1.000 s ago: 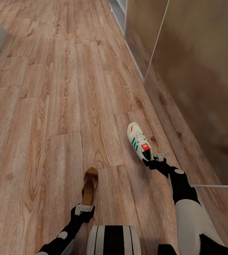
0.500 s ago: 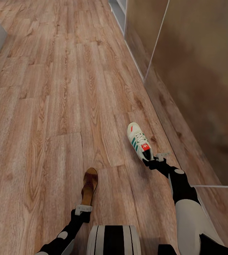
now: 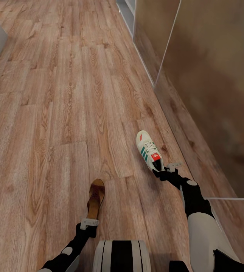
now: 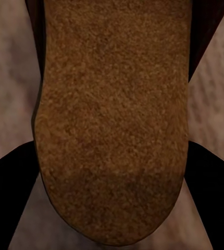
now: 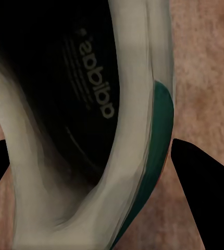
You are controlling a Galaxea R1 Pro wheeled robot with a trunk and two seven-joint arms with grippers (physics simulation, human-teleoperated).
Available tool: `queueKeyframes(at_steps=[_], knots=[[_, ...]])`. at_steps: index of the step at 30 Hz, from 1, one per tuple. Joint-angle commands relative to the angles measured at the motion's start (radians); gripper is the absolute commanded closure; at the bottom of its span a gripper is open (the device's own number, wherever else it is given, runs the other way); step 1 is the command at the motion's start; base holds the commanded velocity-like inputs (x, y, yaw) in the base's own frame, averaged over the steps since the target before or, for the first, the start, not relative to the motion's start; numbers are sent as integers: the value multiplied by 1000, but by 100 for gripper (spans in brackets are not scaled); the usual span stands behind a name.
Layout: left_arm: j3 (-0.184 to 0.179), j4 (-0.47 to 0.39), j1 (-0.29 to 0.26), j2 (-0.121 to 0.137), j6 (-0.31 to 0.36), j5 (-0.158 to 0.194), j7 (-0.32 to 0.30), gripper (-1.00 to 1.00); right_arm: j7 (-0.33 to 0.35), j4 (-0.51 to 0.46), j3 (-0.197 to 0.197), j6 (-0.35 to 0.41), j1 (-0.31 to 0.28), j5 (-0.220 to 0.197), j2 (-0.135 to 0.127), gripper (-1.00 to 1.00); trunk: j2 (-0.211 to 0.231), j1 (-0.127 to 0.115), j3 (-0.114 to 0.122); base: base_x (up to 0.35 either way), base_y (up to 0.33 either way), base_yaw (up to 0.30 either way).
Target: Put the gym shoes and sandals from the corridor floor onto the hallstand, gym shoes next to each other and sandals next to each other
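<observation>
1. The left end effector [image 3: 89, 223] is reaching down at the heel of a brown sandal [image 3: 95, 198], which is lying flat on the wooden floor [image 3: 53, 113], toe pointing away from the robot.
2. In the left wrist view the sandal's [image 4: 112, 120] tan insole is sitting between the two dark fingers [image 4: 8, 192], one on each side of the heel; I cannot tell whether they are pressing on it or only flanking it.
3. The robot's striped trunk [image 3: 122, 255] is showing at the bottom of the head view, between the two arms.
4. A white sneaker [image 3: 149, 150] with green stripes and a red tongue patch is lying on the floor to the right of the sandal, well apart from it, near the mirrored wardrobe door [image 3: 212, 94].
5. The right end effector [image 3: 167, 170] is sitting at the sneaker's heel. In the right wrist view the sneaker's [image 5: 138, 130] heel wall is lying between the two fingers [image 5: 200, 182]; whether they are gripping it I cannot tell.
</observation>
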Motion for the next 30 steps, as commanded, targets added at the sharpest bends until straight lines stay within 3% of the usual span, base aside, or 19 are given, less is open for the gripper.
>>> queueKeyframes(at_steps=[1,4,14,20,22,23,25,28,30], knots=[[-2,2,-1,0,-3,10,-2,100,8,-2,-6,5,-1,4,1,100,0,0,-1,0,0,0],[-2,2,-1,0,-3,10,-2,100,8,-2,-6,5,-1,4,1,100,0,0,-1,0,0,0],[-1,-2,-1,0,-2,10,-2,100,8,-2,-6,5,-1,4,1,100,2,-5,38,0,0,0],[-1,-112,-1,2,38,11,-2,100,8,0,-6,4,-1,4,2,100,4,-7,61,0,0,0],[0,-184,-1,6,148,12,-3,100,8,0,-6,4,-1,4,3,100,4,-8,69,0,0,0],[1,-356,-2,20,370,13,-4,100,8,4,-4,4,-1,5,3,100,4,-9,73,0,0,0],[2,-500,-2,29,487,14,-5,100,8,6,-4,4,-1,5,3,100,5,-10,81,0,0,0],[2,-649,-2,35,598,15,-6,100,7,7,-3,4,-1,5,3,100,5,-11,92,0,0,0],[3,-838,-2,37,747,16,-6,100,7,4,-1,5,-1,5,4,100,6,-12,100,0,0,0]])
